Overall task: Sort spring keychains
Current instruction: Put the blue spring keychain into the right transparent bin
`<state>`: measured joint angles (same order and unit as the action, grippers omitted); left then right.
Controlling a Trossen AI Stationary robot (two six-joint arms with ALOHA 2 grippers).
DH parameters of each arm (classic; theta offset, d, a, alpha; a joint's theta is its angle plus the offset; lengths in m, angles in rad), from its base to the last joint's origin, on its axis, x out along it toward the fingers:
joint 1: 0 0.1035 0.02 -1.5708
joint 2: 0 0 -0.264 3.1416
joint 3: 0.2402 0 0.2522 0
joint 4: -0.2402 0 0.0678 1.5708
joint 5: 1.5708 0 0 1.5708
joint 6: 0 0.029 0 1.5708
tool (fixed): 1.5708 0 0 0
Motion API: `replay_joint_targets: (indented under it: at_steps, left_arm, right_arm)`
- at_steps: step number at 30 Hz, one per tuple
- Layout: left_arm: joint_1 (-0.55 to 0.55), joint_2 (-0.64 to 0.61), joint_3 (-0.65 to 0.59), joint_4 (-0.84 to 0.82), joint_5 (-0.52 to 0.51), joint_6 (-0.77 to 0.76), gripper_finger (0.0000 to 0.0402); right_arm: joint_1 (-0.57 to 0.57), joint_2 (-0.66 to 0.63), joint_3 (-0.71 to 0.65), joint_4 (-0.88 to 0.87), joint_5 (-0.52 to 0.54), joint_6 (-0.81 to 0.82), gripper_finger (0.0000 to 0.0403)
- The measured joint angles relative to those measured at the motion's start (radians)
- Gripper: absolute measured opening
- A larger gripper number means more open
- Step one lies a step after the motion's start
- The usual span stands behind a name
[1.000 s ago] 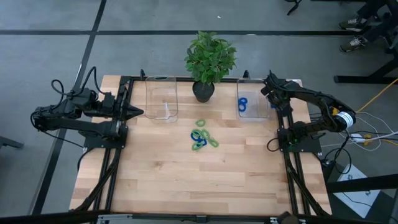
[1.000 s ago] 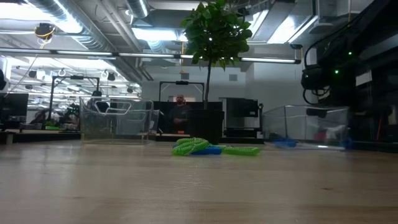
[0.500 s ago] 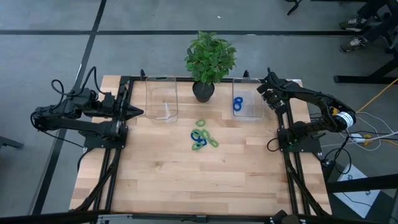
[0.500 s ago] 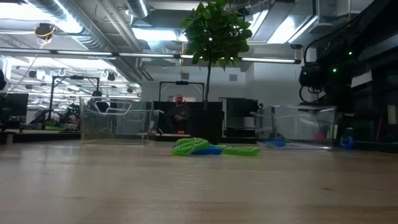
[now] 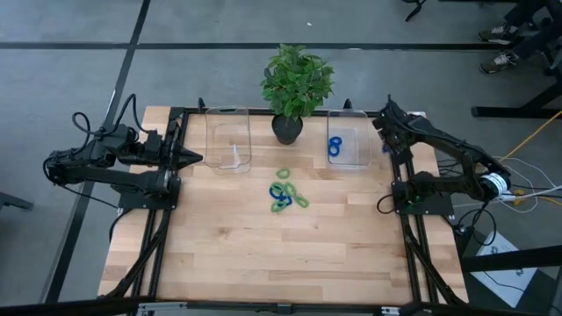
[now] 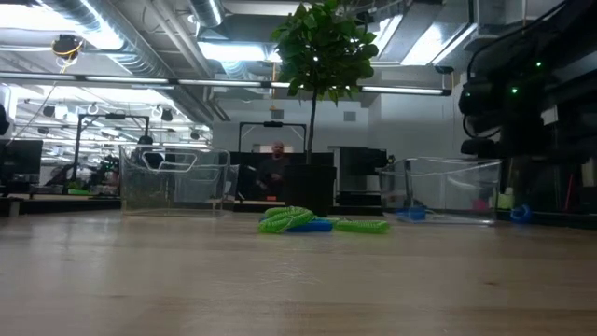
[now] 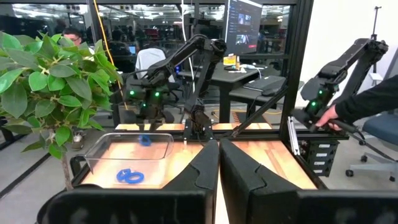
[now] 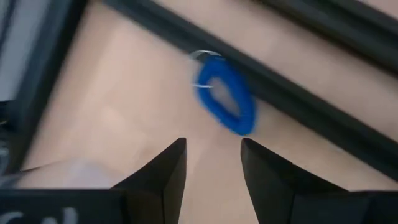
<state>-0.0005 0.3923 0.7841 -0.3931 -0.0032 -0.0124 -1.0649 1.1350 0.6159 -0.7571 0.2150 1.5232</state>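
Right hand hovering beside right bin, fingers apart, empty; blue keychain lying on bench beneath; left hand closed, waiting.

A tangled cluster of blue and green spring keychains lies mid-table. Two blue keychains rest inside the right clear bin; another blue loop lies flat beside it.

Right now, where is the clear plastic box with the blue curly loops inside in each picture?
High view: clear plastic box, back right, beside the leafy green potted plant.
Low view: box right of plant.
Left wrist view: box just beside the plant.
Right wrist view: cannot tell.
Shared landmark: the plant.
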Motion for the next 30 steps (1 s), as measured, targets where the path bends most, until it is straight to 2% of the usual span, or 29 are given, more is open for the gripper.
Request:
replay_joint_targets:
  at_steps: [9, 19, 23, 27, 30]
  left_arm:
    - [0.000, 0.000, 0.000, 0.000, 0.000, 0.000, 0.0012]
    - [0.000, 0.000, 0.000, 0.000, 0.000, 0.000, 0.0012]
    - [0.000, 0.000, 0.000, 0.000, 0.000, 0.000, 0.0011]
    - [0.000, 0.000, 0.000, 0.000, 0.000, 0.000, 0.0008]
    - [0.000, 0.000, 0.000, 0.000, 0.000, 0.000, 0.0010]
  right_arm:
    - [0.018, 0.057, 0.000, -0.097, 0.002, -0.022, 0.0152]
    - [0.089, 0.147, 0.001, -0.097, 0.002, -0.118, 0.0152]
    - [0.121, 0.153, 0.001, -0.056, 0.003, -0.129, 0.0152]
    - [0.134, 0.153, 0.001, 0.060, 0.003, -0.281, 0.0152]
    - [0.134, 0.153, 0.002, 0.057, 0.002, -0.262, 0.0152]
